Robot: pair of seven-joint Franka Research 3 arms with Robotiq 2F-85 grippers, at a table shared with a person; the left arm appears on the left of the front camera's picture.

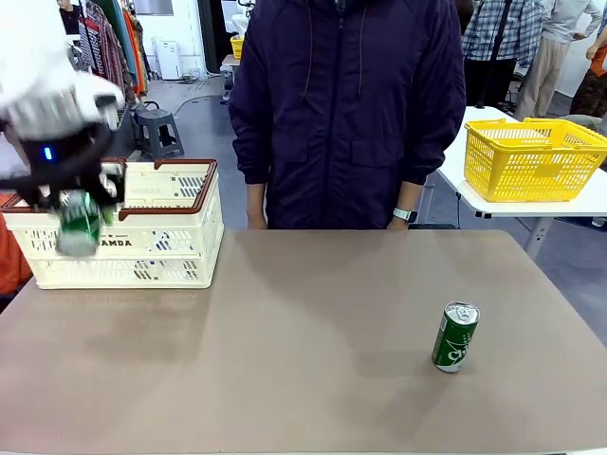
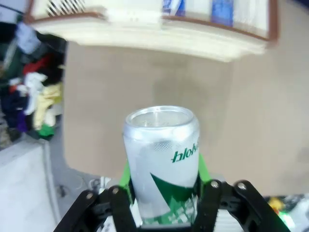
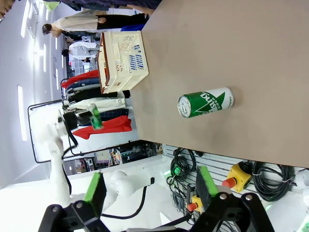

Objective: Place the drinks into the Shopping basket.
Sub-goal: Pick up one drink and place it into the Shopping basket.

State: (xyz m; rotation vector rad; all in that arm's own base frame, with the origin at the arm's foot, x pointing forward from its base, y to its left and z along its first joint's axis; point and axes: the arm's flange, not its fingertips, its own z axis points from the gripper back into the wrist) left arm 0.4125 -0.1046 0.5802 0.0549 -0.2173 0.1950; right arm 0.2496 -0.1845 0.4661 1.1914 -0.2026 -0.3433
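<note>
Brown tabletop point(image 1: 313, 379) lies before me, with a person point(image 1: 346, 114) in a dark jacket standing at the middle of its far edge. Behind them the floor holds a small stool point(image 1: 156, 128). A yellow mesh basket point(image 1: 531, 161) sits on a white table point(image 1: 597, 201) beyond the far right corner.

My left gripper point(image 1: 76, 204) is clamped on a green can point(image 1: 80, 226). Its green pads point(image 2: 126, 174) press the can's sides, and the silver bottom points away from my wrist. I hold that can off the table at the left edge, in front of the near wall of the Shopping basket point(image 1: 161, 237), not yet above its opening. Between the can and the basket's brown rim my left wrist view shows bare tabletop.

The Shopping basket stands at the far left corner of the table, its long side facing me. Over its rim I see blue shapes point(image 2: 222, 12) inside, too blurred for me to tell what they are. I cannot tell what the yellow mesh basket holds.

A second green can point(image 1: 456, 336) stands upright toward the near right corner, well apart from the Shopping basket and from the person.

My right gripper point(image 3: 150, 188) hangs with its jaws wide apart and nothing between them. It is off the near edge of the table, well apart from that second can. Below that edge hang black cables point(image 3: 270, 176) and a yellow box with a red button point(image 3: 237, 175).
</note>
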